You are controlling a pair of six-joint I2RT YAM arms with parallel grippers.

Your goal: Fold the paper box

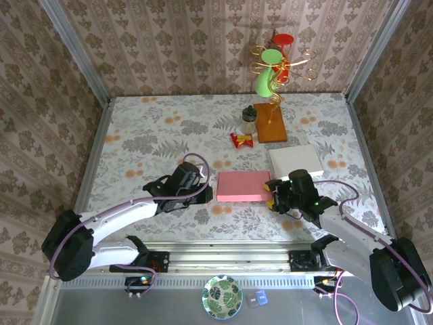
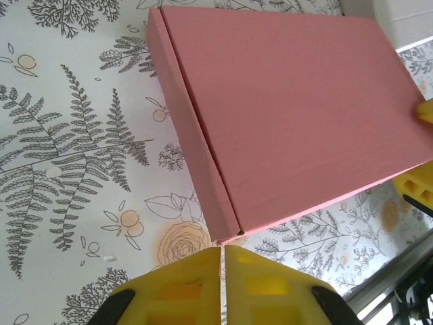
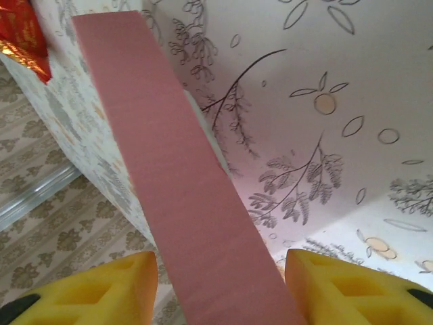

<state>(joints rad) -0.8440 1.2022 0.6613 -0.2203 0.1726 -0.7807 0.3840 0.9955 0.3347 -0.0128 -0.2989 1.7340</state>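
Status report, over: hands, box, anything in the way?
Left hand shut, at the paper box's near-left corner. Right hand closed on its right edge. Box is held tilted off the table, pink face up. White card close behind.

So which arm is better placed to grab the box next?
Right already has it: the right gripper is closed on an edge of the box. The left gripper is shut, just off a corner.
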